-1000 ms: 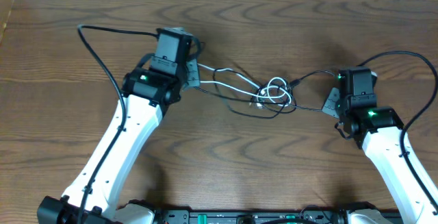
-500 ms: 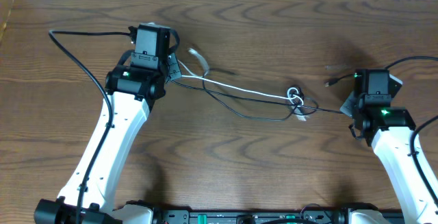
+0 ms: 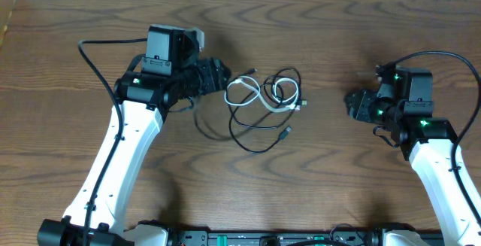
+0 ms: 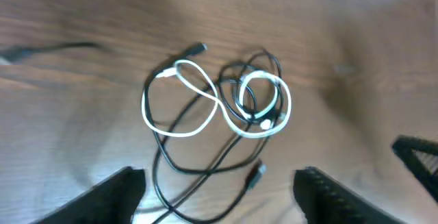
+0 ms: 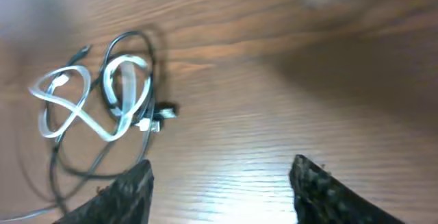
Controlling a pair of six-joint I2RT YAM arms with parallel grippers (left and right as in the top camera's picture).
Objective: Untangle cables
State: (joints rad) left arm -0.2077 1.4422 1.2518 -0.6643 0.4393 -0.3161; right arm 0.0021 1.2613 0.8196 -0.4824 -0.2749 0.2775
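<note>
The cables lie loose on the table between my two arms. A white cable [image 3: 259, 94] forms a figure-eight, with a black cable [image 3: 252, 135] looped through and below it, its plug [image 3: 286, 132] pointing right. My left gripper [image 3: 219, 77] stands open just left of the heap, holding nothing. In the left wrist view the white cable [image 4: 205, 101] and black cable [image 4: 198, 172] lie ahead of the open left gripper [image 4: 219, 196]. My right gripper [image 3: 350, 104] is open, well right of the heap. Its wrist view shows the white cable [image 5: 89, 101] at far left, beyond the right gripper [image 5: 222, 196].
Thick black arm wires [image 3: 443, 56] arc over the table by the left arm [image 3: 98, 58] and the right arm. The wooden table [image 3: 338, 178] ends at a white strip along the far edge.
Both grippers have opened and let go of the cables. The cables, stretched taut between them half a second ago, have sprung back into a loose heap in the middle.
</note>
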